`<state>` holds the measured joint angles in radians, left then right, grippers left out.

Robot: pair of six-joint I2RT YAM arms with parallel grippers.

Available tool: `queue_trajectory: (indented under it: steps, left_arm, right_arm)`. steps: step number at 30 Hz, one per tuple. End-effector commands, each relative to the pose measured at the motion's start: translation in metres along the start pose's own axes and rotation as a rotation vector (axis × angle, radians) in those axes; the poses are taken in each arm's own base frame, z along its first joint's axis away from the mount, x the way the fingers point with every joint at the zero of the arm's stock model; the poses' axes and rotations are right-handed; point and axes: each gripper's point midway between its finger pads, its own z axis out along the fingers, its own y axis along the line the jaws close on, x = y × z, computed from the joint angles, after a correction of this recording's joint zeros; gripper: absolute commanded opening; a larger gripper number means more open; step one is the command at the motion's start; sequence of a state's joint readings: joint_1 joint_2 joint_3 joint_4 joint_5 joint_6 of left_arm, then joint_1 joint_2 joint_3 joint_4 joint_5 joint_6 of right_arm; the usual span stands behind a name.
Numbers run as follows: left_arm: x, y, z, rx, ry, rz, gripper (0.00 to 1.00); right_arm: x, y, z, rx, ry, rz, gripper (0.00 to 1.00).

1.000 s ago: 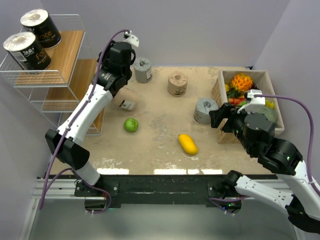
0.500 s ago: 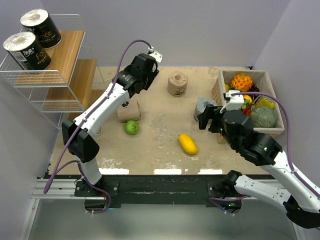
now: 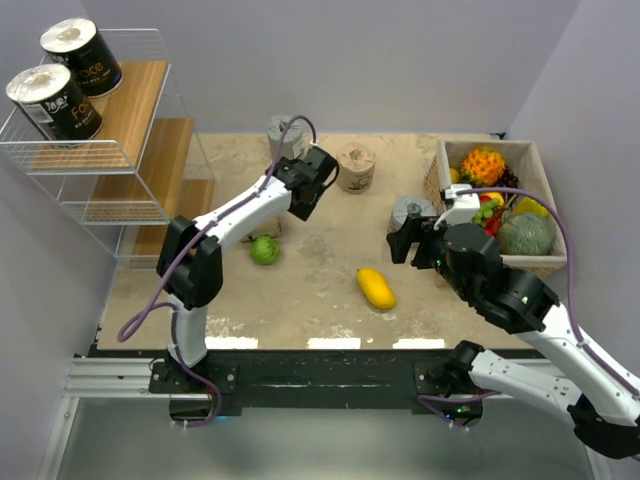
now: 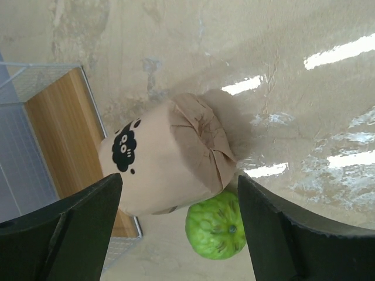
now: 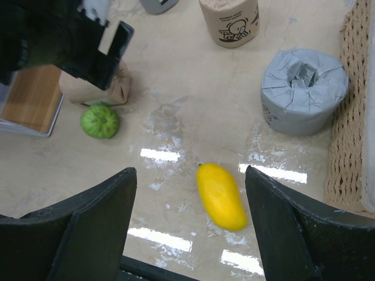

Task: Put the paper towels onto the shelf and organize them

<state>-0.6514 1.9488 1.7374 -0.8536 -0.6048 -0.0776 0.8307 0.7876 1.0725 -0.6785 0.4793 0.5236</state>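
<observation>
Caught the left hand, fingers spread wide and holding nothing, above a tan roll lying on its side on the counter, just beside a green fruit and near a low board of the shelf. Found the right hand likewise parted and empty, over a yellow fruit, with a grey roll upright near the woven box. Saw a second tan roll standing at mid-counter, a second grey roll behind the left arm, and two black rolls standing on the shelf's top tier.
</observation>
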Motion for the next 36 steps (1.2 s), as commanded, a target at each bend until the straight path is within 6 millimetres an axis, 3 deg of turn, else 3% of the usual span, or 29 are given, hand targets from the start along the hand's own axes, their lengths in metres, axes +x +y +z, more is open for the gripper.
queue_trajectory:
  steps: [1,9,13,21,30,36]
  left_arm:
    - [0.003,0.009,0.017,-0.129,0.019,0.016,0.85]
    - [0.021,-0.003,0.051,-0.215,0.109,0.12,0.84]
    - [0.028,0.003,0.063,-0.302,0.138,0.181,0.84]
    - [0.028,0.019,0.067,-0.44,0.15,0.27,0.77]
    - [0.009,0.025,0.07,-0.499,0.106,0.256,0.79]
    - [0.006,0.029,0.07,-0.534,0.104,0.256,0.8]
  right_arm:
    - [-0.009,-0.002,-0.006,-0.009,-0.047,0.02,0.79]
    - [-0.011,-0.012,-0.017,0.001,-0.075,0.028,0.79]
    - [-0.013,-0.017,-0.021,0.012,-0.091,0.02,0.79]
    - [-0.013,-0.024,-0.023,0.035,-0.098,0.004,0.79]
    - [-0.012,-0.027,-0.021,0.054,-0.097,-0.017,0.8]
    - [-0.011,-0.027,-0.018,0.056,-0.096,-0.023,0.8]
